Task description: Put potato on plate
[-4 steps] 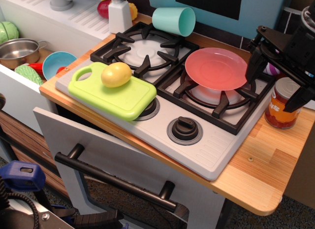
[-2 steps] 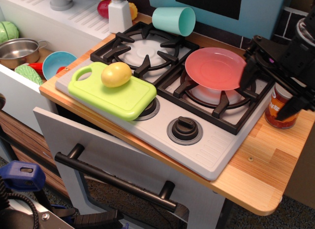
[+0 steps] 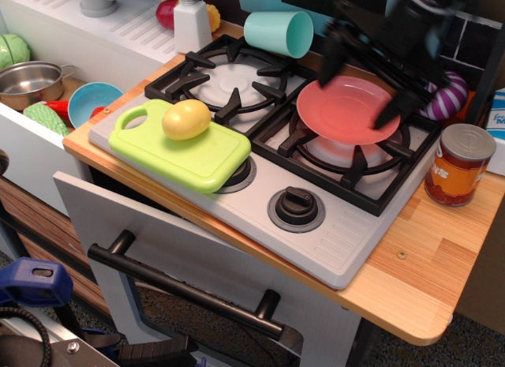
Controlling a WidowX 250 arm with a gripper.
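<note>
Observation.image shows the pincer (image 3: pixel 361 81) wide over the plate (image 3: pixel 348 109); next, reach the potato (image 3: pixel 186 119) and grab it

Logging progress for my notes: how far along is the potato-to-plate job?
Nothing is done: the potato lies on the green cutting board, and the plate is bare. The gripper, blurred and open, is above the plate, holding nothing. Reaching, grasping, carrying and placing all remain.
</note>
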